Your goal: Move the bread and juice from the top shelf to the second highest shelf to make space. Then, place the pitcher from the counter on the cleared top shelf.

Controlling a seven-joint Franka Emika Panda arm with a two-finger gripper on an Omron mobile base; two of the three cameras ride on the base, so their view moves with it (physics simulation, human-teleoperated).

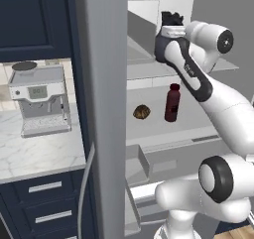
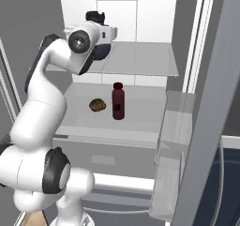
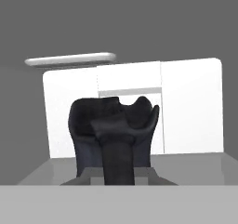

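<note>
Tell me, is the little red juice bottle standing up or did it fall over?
Standing up. The juice is upright with its cap on top, on the second highest shelf, beside the bread.

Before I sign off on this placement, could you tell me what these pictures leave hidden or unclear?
- Left base view: the arm's wrist covers the pitcher body and the gripper, so its contact with the top shelf is hidden.
- Right base view: the arm's wrist hides most of the pitcher.
- Hand view: the pitcher handle covers the gripper's fingertips.
- The juice label is too small to read.
</note>
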